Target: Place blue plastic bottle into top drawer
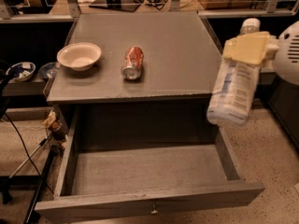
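Observation:
My gripper [248,46] is at the right edge of the view, shut on the blue plastic bottle [232,93]. The bottle is clear-whitish with a white cap at the top and a pale label with blue print. It hangs bottom-down, slightly tilted, in the air above the right rear corner of the top drawer [145,171]. The drawer is pulled fully open below the cabinet top, grey and empty inside, with a small metal knob [153,211] on its front panel.
On the grey cabinet top [173,55] lie a red soda can [132,62] on its side and a cream bowl [79,55]. Dishes sit on a dark shelf at left [21,70]. Cables and a stand leg run along the floor at left [28,164].

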### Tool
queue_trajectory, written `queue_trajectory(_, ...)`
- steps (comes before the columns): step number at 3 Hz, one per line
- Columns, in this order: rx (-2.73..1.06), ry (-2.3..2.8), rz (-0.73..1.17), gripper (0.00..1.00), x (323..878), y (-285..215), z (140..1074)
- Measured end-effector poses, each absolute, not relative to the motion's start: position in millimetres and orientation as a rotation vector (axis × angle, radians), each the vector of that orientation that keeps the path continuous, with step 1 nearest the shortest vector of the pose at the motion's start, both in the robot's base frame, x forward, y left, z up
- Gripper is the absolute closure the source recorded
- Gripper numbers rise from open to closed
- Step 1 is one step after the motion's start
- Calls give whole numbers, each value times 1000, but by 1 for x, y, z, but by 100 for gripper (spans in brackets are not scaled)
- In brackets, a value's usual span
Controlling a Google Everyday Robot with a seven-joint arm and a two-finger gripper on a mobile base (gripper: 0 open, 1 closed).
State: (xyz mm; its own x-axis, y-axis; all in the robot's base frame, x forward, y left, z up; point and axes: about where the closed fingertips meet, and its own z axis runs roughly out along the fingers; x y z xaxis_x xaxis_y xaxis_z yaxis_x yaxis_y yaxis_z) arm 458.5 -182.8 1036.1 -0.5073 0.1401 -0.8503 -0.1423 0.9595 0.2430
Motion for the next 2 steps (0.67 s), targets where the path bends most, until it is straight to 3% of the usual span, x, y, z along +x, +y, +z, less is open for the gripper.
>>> queue_trajectory(2, -139, 2168, 442, 100, 454, -138, 992)
